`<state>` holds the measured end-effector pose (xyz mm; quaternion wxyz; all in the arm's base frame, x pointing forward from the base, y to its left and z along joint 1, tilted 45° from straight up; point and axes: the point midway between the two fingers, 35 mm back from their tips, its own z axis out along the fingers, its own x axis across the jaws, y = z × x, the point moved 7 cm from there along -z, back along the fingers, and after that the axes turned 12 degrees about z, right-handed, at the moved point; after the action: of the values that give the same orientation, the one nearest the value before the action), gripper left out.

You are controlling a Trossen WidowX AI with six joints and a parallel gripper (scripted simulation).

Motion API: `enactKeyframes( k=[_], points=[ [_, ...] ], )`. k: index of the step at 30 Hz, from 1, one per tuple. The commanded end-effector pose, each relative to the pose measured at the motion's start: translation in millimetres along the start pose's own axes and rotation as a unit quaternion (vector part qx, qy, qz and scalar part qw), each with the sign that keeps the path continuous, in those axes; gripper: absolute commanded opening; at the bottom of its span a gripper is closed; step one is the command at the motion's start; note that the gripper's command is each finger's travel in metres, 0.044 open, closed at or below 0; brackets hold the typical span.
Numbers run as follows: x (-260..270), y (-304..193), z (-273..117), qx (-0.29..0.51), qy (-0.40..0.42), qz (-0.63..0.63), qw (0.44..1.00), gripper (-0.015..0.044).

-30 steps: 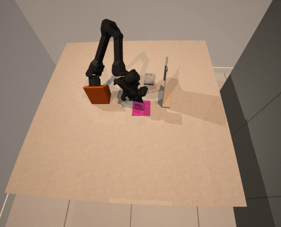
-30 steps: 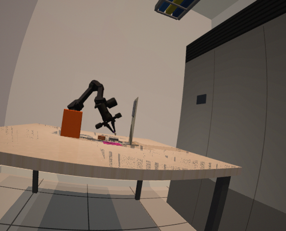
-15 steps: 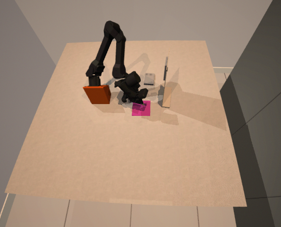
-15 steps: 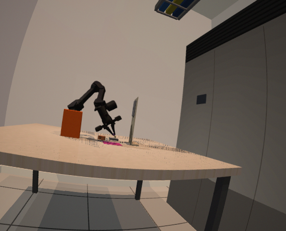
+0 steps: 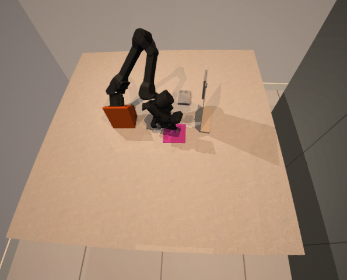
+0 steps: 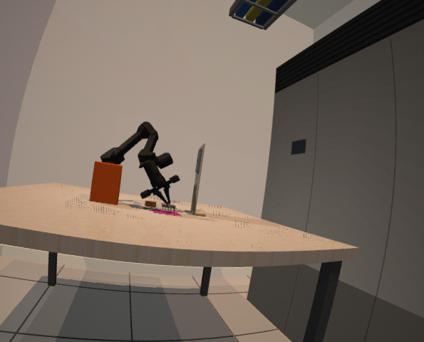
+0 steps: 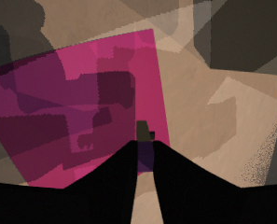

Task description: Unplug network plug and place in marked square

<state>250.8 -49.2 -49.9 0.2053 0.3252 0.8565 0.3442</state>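
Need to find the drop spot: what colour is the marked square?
Magenta pink square, clearest in the wrist view.

The gripper (image 5: pixel 174 126) is poised over the marked square's (image 5: pixel 179 137) near corner — the upright panel (image 5: pixel 204 87) stands to its right, the arm's base block (image 5: pixel 120 116) to its left.

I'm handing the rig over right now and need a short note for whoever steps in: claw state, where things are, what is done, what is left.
Claw: shut on the plug, a small dark piece pinched at the fingertips.
Position: low over the pink marked square, near its edge on the arm's side; contact with the table cannot be told.
Upright panel: stands just beyond the square.
Done: plug unlocked, pulled out, carried to the square.
Left: set it down inside the square, open the claw, lift the arm away touching nothing.
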Motion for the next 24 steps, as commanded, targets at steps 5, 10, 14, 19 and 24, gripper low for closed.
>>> enactKeyframes(
  k=[5, 10, 14, 19, 24],
  points=[
    [7, -2, 7, 0.002, 0.001, 0.003, 1.0, 0.0],
    [11, -2, 11, 0.001, 0.001, 0.003, 1.0, 0.0],
    [13, -3, 13, 0.001, 0.001, 0.004, 1.0, 0.0],
    [13, -2, 14, 0.001, 0.001, 0.004, 1.0, 0.0],
    [14, -1, 16, 0.001, 0.001, 0.004, 1.0, 0.0]
  ],
)
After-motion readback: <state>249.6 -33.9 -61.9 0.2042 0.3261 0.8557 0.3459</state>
